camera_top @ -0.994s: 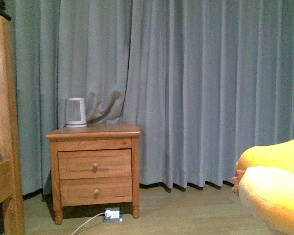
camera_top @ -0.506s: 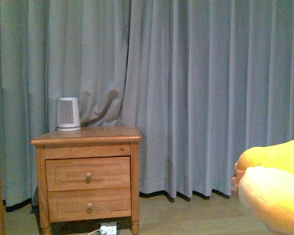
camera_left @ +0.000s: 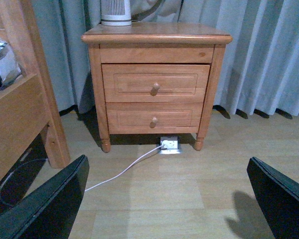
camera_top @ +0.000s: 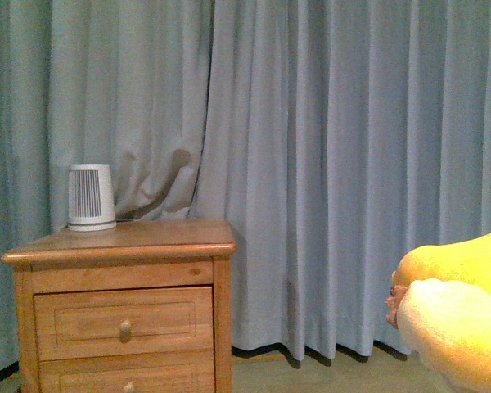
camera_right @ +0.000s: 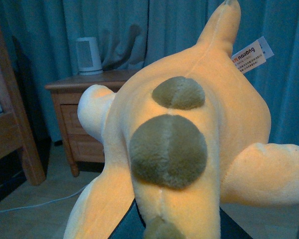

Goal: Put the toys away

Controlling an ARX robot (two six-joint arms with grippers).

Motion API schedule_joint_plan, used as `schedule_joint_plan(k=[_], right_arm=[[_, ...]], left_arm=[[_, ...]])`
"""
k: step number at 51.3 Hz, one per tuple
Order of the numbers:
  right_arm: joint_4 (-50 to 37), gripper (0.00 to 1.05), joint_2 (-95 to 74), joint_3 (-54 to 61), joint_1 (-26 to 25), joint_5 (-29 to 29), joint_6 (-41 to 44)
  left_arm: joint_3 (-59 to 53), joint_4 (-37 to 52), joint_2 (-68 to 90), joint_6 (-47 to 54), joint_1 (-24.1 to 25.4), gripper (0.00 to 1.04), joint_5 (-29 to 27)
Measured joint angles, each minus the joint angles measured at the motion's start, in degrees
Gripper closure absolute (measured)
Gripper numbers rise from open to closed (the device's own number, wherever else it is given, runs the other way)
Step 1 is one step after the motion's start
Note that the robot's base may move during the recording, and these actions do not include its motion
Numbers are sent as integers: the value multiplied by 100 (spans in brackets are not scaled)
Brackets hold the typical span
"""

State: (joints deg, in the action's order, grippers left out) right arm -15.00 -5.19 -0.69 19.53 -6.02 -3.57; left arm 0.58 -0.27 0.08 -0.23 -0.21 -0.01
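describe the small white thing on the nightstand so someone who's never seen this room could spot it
Find the grey-blue curtain covering the back wall, then the wooden two-drawer nightstand standing in front of it. At the back of its top, close to the curtain, stands a small white tapered device with vertical slats on its face, the only thing on that top.

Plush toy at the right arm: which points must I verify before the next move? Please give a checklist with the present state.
1. Plush toy clear of the floor: ok.
2. Right tool's grip on it: cannot tell, fingers hidden.
3. Left tool open, empty: ok.
4. Nightstand top has free space beside white device: ok.
5. Drawers open: not ok, both shut.
6. Floor free: not ok, white cable lies there.
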Motion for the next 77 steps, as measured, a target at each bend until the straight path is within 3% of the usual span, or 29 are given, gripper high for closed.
schedule_joint_plan(k=[77], right_arm=[[0, 97, 4, 0, 0, -22, 0]], left_arm=[[2, 4, -4, 0, 7, 6, 0]])
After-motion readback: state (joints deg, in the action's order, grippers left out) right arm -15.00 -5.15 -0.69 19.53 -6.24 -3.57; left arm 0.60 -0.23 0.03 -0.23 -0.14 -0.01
